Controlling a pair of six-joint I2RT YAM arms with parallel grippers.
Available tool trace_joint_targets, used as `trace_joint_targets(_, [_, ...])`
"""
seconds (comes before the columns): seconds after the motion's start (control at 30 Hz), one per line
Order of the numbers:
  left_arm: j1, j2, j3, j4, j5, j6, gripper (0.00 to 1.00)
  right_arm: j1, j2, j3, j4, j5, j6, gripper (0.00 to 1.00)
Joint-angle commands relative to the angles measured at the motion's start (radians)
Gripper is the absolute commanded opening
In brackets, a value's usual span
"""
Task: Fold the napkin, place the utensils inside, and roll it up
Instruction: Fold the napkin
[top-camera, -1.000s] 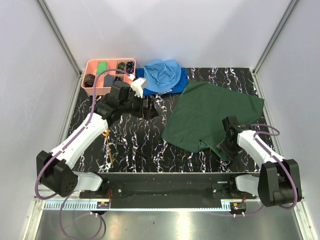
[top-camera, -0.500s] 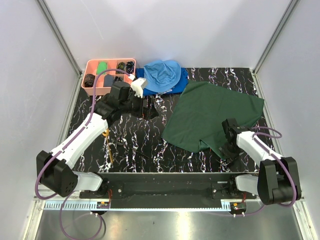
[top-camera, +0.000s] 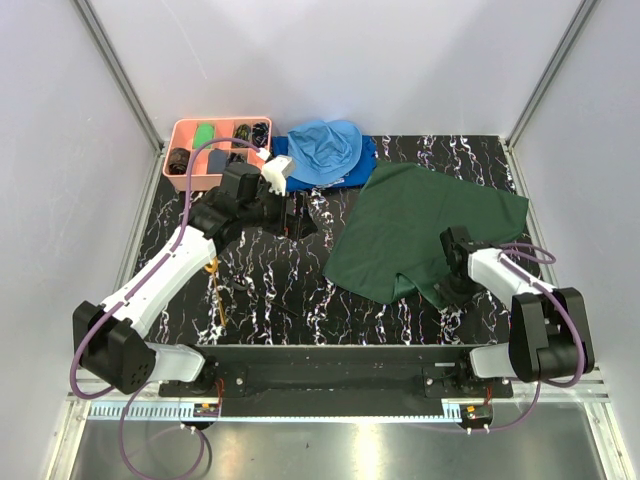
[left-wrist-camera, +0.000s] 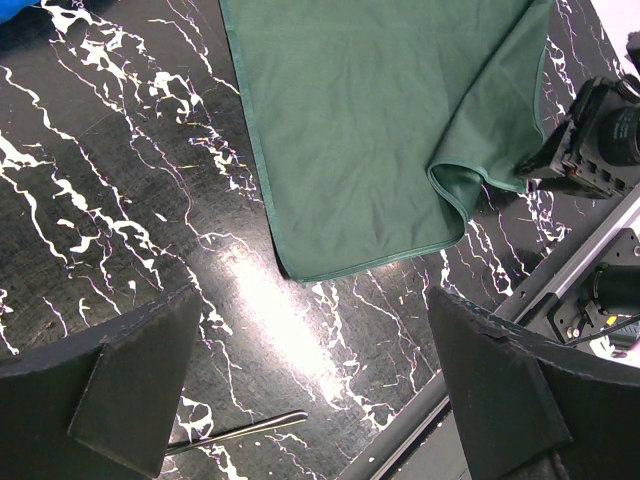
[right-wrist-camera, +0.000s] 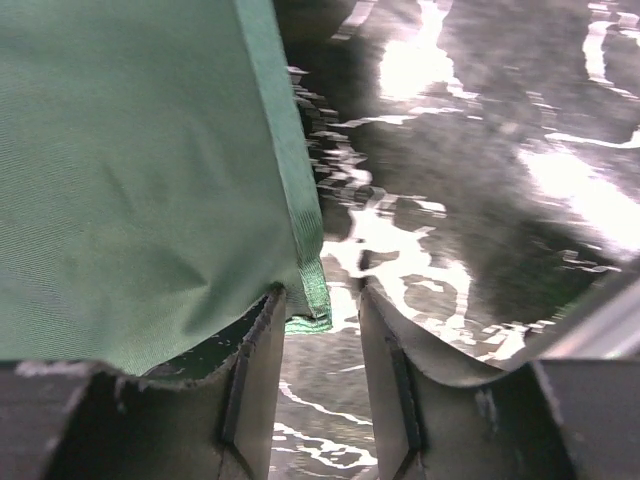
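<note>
Napkin (right-wrist-camera: 150, 180): soft, light, limp, so it will likely drape and drag.
Right tool (right-wrist-camera: 320, 300) part-spread, hemmed corner in its gap, not pinched yet; grip that hem, probably the firmest bit.

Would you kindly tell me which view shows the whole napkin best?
The top external view: the napkin lies entirely in frame, one near corner folded over. The left wrist view crops its far part; the right wrist view shows only a hem corner at the right gripper.
</note>
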Motion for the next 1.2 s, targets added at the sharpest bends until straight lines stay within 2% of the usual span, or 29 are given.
trace_joint_targets(0.0, [-0.004,-0.009,0.004,0.032,0.027,-0.002,0.99,0.007,0.058,0.006,0.091,-0.012,0.017,0.44])
trace_joint_targets(0.13, [-0.003,-0.004,0.009,0.032,0.040,-0.007,0.99,0.018,0.062,-0.009,0.110,0.001,0.054,0.40])
trace_joint_targets(0.27, [-0.003,-0.007,0.006,0.034,0.040,-0.007,0.99,0.049,0.087,-0.022,0.130,0.016,0.085,0.25])
trace_joint_targets(0.4, [-0.003,-0.007,0.006,0.034,0.035,-0.007,0.99,0.072,0.084,-0.018,0.134,0.059,0.106,0.18])
trace_joint_targets(0.47, [-0.003,-0.007,0.006,0.035,0.037,-0.005,0.99,0.076,0.081,-0.020,0.137,0.068,0.105,0.05])
trace_joint_targets(0.53, [-0.003,-0.007,0.006,0.034,0.032,-0.005,0.99,0.076,0.075,-0.025,0.142,0.073,0.091,0.00])
trace_joint_targets(0.67, [-0.003,-0.007,0.006,0.034,0.027,-0.005,0.99,0.075,0.003,-0.023,0.144,0.067,0.019,0.00])
trace_joint_targets(0.9, [-0.003,-0.013,0.007,0.034,0.040,-0.007,0.99,0.076,-0.419,0.017,0.124,0.171,-0.076,0.00])
trace_joint_targets(1.0, [-0.003,-0.018,0.006,0.037,0.040,-0.008,0.99,0.076,-0.516,0.063,0.072,0.232,-0.091,0.00])
trace_joint_targets(1.17, [-0.003,-0.022,0.003,0.041,0.046,-0.010,0.99,0.076,-0.574,0.146,-0.033,0.274,-0.104,0.00])
